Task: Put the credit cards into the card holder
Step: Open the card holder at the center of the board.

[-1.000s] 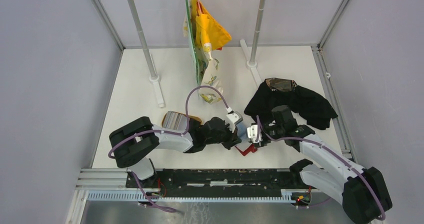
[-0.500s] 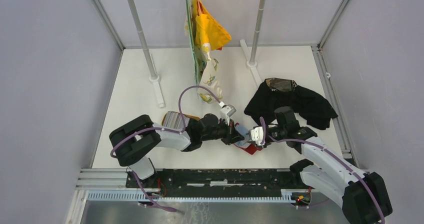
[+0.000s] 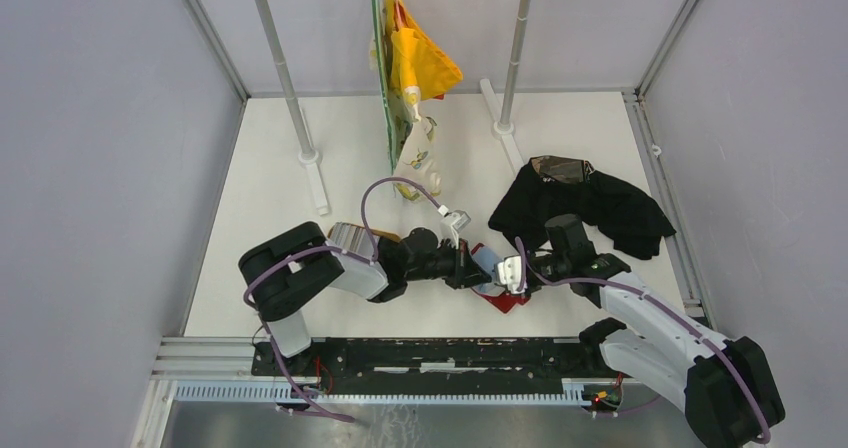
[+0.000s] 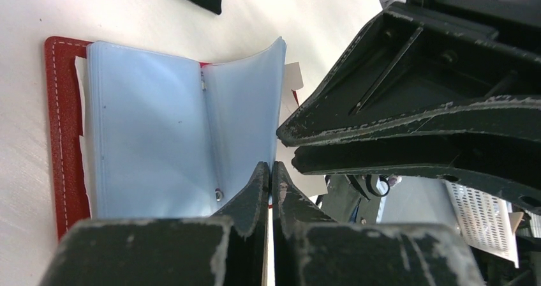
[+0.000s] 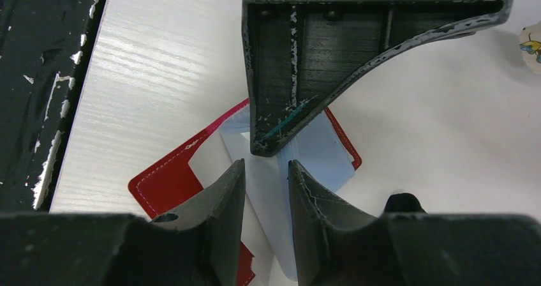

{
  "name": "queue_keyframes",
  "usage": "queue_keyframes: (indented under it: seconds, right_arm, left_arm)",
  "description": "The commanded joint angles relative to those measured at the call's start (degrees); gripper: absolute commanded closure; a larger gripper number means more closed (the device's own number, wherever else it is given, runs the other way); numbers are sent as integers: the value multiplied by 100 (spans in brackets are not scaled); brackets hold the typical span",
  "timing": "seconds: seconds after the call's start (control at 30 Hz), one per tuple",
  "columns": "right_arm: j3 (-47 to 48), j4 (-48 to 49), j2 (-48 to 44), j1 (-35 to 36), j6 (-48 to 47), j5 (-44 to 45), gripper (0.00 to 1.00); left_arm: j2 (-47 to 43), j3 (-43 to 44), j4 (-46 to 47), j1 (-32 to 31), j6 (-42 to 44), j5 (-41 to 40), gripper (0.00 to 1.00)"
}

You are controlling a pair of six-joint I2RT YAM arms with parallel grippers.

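The card holder (image 3: 503, 298) lies open on the white table, red cover (image 4: 60, 139) down and pale blue plastic sleeves (image 4: 147, 126) fanned up. My left gripper (image 4: 269, 166) is shut, and the raised edge of the right-hand sleeve runs straight into its tips. My right gripper (image 5: 266, 165) faces it from the other side. Its jaws stand a little apart, with a pale sleeve sheet (image 5: 268, 196) between them. In the top view, the left gripper (image 3: 470, 268) and the right gripper (image 3: 506, 273) meet over the holder. A silvery stack of credit cards (image 3: 348, 236) sits behind the left arm, partly hidden.
A black cloth (image 3: 590, 203) lies crumpled at the back right. Yellow and patterned fabric (image 3: 415, 63) hangs from a rack whose two poles (image 3: 290, 78) (image 3: 515, 48) stand at the back. A black rail (image 3: 430, 353) runs along the near edge.
My right gripper's jaws have narrowed around the sleeves. The left arm's elbow has shifted right, while its gripper has stayed at the holder, whose blue sleeves now stand up between the two grippers.
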Motion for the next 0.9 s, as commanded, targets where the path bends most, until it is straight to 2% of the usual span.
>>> queue_keyframes:
  seconds: [0.0,0.37,0.87]
  right_arm:
    - [-21,59,37,74,-186,81,64]
    - [-72,115,52,85,-246,195,59]
    - [-120,204,285,275,-231,538,63]
  left_arm:
    - [68,-57,637,80,-395,142,98]
    - [395,-280,1446,241,-875,384,98]
    - [488,-361,1806,296,-1084,511,98]
